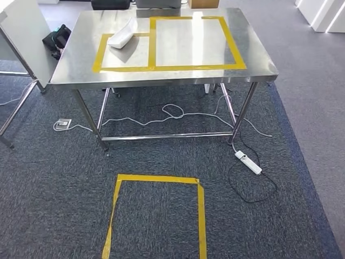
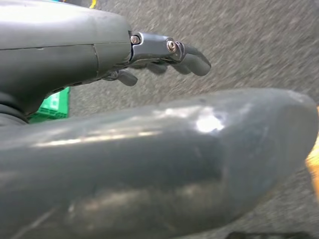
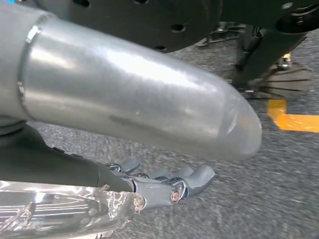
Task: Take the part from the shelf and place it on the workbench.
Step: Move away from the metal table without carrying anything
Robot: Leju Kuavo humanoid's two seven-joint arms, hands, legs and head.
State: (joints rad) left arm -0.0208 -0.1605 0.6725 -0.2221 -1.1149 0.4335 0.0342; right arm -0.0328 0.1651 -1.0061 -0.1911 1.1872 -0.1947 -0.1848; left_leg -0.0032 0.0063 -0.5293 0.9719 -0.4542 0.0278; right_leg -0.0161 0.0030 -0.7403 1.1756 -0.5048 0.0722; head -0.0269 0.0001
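Before us, steel desk point(image 1: 171, 75) with white part point(image 1: 123, 33) at its 10 o'clock; in our wrist views, left hand point(image 2: 165, 55) and right hand point(image 3: 165, 184), fingers point(image 3: 199, 177) loosely apart, holding nothing.

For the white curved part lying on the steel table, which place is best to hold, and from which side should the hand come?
Probably the long raised edge of the white curved part, on the side nearest the robot. It lies flat and shallow on the steel workbench, in the smaller yellow-taped rectangle, so coming from above with the fingers across the narrow width seems best.
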